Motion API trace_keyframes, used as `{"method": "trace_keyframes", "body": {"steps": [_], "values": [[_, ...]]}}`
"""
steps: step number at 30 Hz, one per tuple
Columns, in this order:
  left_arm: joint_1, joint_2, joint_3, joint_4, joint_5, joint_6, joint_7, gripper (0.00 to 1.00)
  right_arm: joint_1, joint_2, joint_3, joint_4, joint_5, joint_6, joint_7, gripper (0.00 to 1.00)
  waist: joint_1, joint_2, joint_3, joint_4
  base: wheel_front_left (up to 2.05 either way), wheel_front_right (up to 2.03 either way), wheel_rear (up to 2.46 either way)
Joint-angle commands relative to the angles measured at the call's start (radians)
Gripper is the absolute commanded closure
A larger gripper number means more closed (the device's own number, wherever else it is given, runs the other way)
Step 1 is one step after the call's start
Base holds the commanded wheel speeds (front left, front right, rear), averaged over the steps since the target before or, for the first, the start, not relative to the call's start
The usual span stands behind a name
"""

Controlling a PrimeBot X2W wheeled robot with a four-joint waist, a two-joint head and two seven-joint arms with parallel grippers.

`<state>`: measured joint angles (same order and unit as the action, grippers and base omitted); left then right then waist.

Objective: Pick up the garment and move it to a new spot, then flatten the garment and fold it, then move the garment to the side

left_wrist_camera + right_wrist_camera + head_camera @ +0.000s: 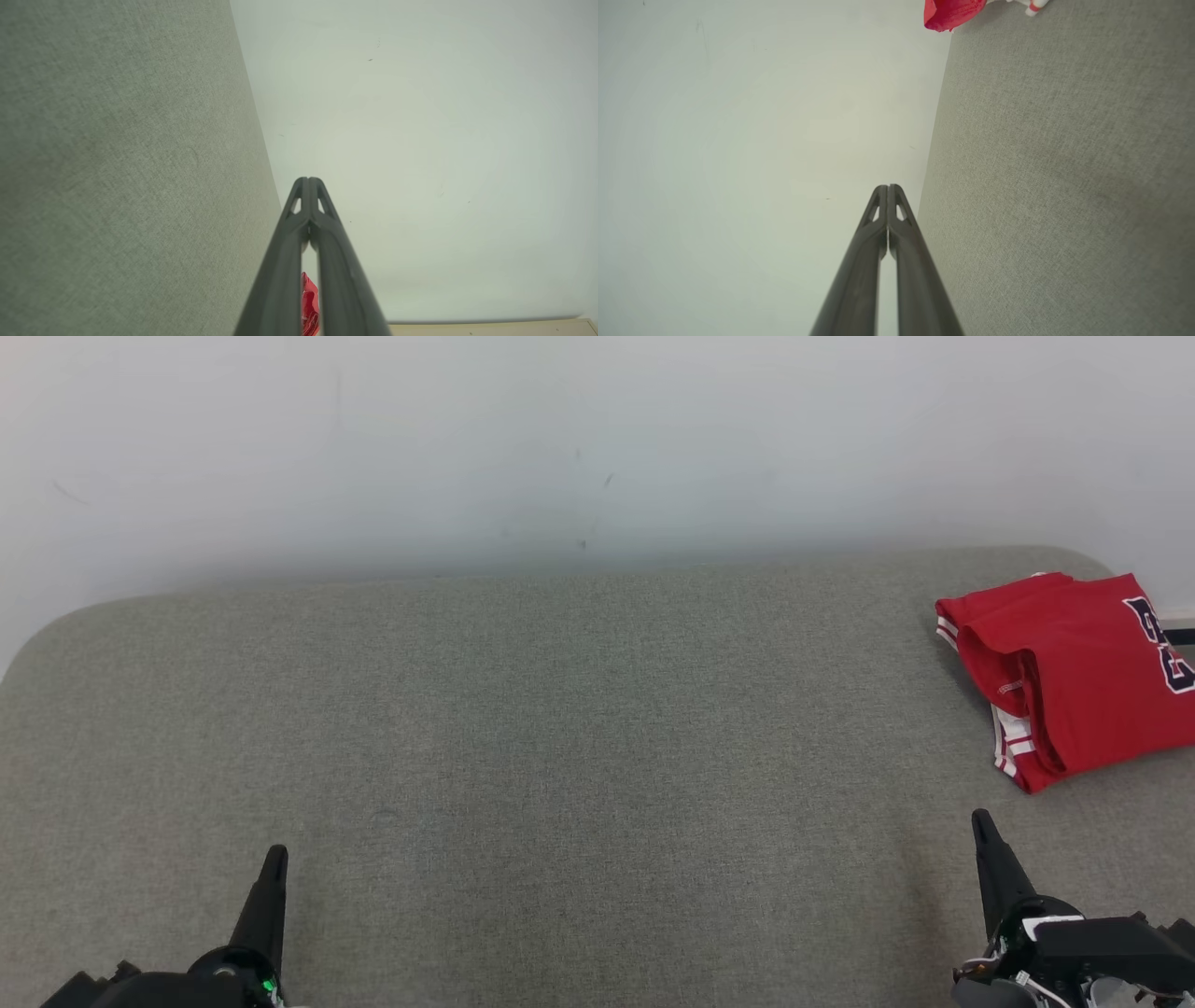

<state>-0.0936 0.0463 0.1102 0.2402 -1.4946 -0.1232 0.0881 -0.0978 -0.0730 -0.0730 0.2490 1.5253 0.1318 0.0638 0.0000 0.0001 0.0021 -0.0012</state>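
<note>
At far right on the counter (pixel 560 728) the garment (pixel 1074 681) lies folded, parked aside, I judge; my left claw (pixel 275 855) and right claw (pixel 980 819) rest near, both pressed together, empty.

prob. a lab: grey cloth table (pixel 560 756) by white wall (pixel 597 429).

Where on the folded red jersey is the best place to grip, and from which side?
On the jersey, probably the left edge, where the folded layers stack. Come from its left, low over the grey surface, with the nearer right end effector.
</note>
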Motion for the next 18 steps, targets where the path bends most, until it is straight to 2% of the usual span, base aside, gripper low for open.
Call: {"method": "trace_keyframes", "body": {"steps": [1, 18], "values": [[-0.014, 0.006, 0.004, 0.001, -0.028, -0.005, 0.006, 1.0, -0.007, 0.002, -0.005, -0.003, 0.027, -0.002, 0.008, 1.0, 0.0, -0.0001, 0.0, 0.0, 0.0, 0.0, 0.0], [-0.025, 0.007, 0.007, 0.012, -0.119, -0.009, 0.031, 1.0, -0.018, 0.006, -0.02, -0.002, 0.11, -0.002, 0.033, 1.0, 0.0, -0.0001, -0.001, 0.001, 0.0, 0.0, 0.0]]}}
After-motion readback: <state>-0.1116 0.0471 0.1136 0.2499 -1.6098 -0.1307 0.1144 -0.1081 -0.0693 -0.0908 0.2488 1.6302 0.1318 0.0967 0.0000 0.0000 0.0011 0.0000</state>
